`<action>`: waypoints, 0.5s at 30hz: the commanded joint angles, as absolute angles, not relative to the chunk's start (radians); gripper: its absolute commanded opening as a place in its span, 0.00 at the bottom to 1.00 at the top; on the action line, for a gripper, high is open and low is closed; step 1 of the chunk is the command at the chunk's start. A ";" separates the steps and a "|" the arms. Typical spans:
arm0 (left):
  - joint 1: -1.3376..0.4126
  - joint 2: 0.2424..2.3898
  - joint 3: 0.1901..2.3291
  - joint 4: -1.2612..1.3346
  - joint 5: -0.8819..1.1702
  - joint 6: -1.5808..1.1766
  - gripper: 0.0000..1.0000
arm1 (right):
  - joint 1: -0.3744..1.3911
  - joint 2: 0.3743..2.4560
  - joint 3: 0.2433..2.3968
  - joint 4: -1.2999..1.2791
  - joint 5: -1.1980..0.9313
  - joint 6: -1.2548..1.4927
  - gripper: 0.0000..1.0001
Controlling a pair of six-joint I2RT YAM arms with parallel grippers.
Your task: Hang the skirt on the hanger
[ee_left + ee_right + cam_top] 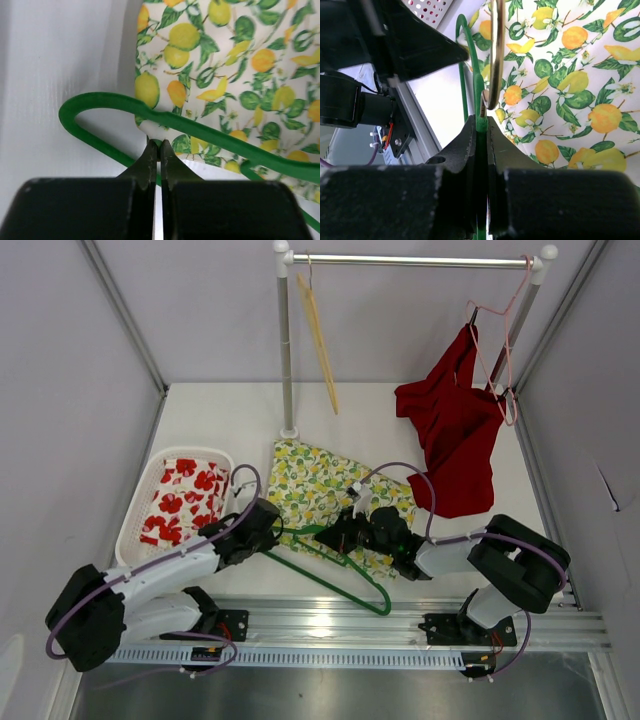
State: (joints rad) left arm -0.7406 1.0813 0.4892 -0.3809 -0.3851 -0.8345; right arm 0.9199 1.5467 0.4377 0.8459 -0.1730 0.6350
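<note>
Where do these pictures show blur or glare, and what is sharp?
Top external: even light, with glare on the metal rail at the bottom. Left wrist: the left gripper is dark and soft, the skirt and green hanger fairly sharp. Right wrist: the right gripper is dark and blurred, the skirt print clear.

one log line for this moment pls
left end effector: shut beside green plastic hanger | right end effector: shut on hanger | lemon-print fabric skirt: lying spread, not yet hung
</note>
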 commanded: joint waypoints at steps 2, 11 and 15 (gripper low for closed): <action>-0.744 1.000 0.586 -0.477 -0.371 -0.792 0.00 | 0.910 1.562 0.414 0.781 -0.107 0.580 0.00; -0.677 0.946 0.640 -0.666 -0.315 -0.779 0.00 | 0.870 1.523 0.397 0.726 -0.025 0.512 0.00; -0.612 0.922 0.618 -0.698 -0.273 -0.775 0.00 | 0.868 1.514 0.362 0.724 -0.002 0.502 0.00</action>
